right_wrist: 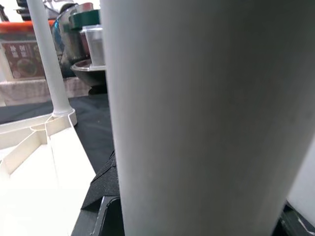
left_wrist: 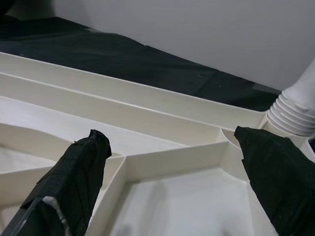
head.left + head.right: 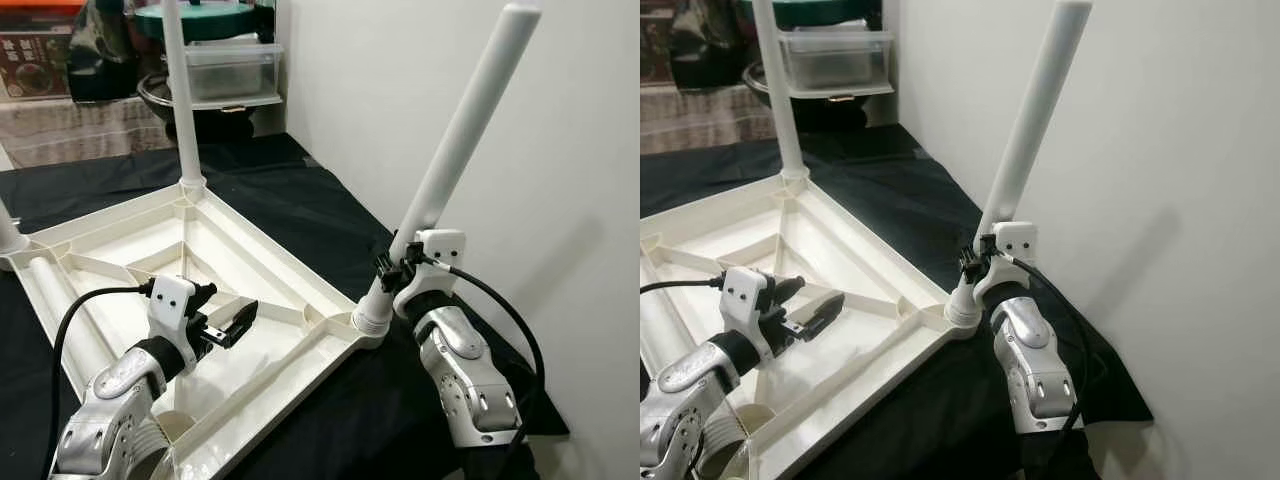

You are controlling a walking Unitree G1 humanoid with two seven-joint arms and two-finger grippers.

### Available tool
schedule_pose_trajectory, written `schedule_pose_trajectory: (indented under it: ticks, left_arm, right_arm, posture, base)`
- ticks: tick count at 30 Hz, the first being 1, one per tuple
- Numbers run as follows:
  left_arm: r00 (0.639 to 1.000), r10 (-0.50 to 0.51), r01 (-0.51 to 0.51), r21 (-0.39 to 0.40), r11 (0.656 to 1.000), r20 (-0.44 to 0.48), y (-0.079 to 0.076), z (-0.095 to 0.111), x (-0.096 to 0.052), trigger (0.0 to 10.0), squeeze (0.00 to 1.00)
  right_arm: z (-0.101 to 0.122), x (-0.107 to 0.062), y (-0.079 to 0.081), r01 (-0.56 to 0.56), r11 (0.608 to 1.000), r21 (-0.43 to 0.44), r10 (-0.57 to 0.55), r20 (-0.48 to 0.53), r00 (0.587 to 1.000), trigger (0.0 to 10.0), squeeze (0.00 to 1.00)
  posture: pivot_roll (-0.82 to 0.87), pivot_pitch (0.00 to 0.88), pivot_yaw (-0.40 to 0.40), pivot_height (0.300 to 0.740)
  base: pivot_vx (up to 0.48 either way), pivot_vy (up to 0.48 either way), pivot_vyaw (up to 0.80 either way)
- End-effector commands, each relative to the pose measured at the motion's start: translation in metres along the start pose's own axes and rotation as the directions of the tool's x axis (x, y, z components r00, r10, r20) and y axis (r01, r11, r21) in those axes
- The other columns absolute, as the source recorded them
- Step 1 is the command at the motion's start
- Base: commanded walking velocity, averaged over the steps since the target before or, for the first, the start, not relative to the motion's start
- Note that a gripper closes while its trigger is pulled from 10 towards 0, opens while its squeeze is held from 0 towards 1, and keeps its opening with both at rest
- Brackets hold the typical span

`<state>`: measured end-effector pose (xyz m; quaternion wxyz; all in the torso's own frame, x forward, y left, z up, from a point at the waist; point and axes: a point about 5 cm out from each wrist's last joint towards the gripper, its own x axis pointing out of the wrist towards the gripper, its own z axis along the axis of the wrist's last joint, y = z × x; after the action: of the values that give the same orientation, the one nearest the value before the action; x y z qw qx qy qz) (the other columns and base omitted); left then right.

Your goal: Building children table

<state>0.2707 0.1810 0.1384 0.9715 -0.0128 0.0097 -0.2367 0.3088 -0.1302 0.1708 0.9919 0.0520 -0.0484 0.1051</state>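
Observation:
A white plastic tabletop lies upside down on black cloth, ribs facing up. One white leg stands upright in its far corner. A second leg leans to the right in the near right corner socket. My right gripper is shut on this leaning leg just above its ribbed base; the leg sits very close in the right wrist view. My left gripper hovers open over the inner ribs, its fingers spread with nothing between them. Another leg lies loose inside the tabletop at the left.
A white wall runs close along the right side. A clear plastic box and a dark bowl stand behind the far corner. A further leg stub rises at the left edge. The cloth ends near my right arm.

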Motion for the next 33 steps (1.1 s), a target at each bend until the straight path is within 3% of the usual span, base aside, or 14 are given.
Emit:
schedule_pose_trajectory:
  ticks: [1, 13, 20, 33]
  left_arm:
    - [1.0, -0.012, 0.012, -0.017, 1.0, -0.016, -0.003, -0.005, -0.001, 10.0, 0.0]
    - [0.999, -0.02, 0.02, 0.002, 1.0, -0.03, -0.005, -0.007, 0.0, 10.0, 0.0]
    - [0.999, -0.011, 0.012, 0.007, 1.0, -0.034, -0.004, -0.008, 0.0, 10.0, 0.0]
    - [0.999, 0.001, -0.001, 0.013, 1.0, -0.041, -0.004, -0.009, 0.0, 10.0, 0.0]
  right_arm:
    - [-0.03, -0.007, -0.005, 0.018, 1.0, -0.006, -0.019, -0.145, 0.989, 0.0, 0.0]
    - [-0.029, -0.009, 0.006, -0.126, 0.992, 0.004, 0.126, -0.143, 0.982, 0.0, 0.0]
    - [-0.027, -0.006, 0.007, -0.141, 0.99, 0.02, 0.142, -0.129, 0.981, 0.0, 0.0]
    - [-0.011, -0.001, 0.023, -0.26, 0.966, -0.002, 0.26, -0.034, 0.965, 0.0, 0.0]
  posture:
    - [-0.02, 0.0, -0.081, 0.74]
    - [-0.02, 0.0, -0.077, 0.74]
    - [-0.02, 0.0, -0.082, 0.74]
    - [-0.01, 0.0, -0.086, 0.74]
  base:
    - [0.0, 0.0, 0.0]
    - [0.0, 0.0, 0.0]
    - [0.0, 0.0, 0.0]
    - [0.0, 0.0, 0.0]
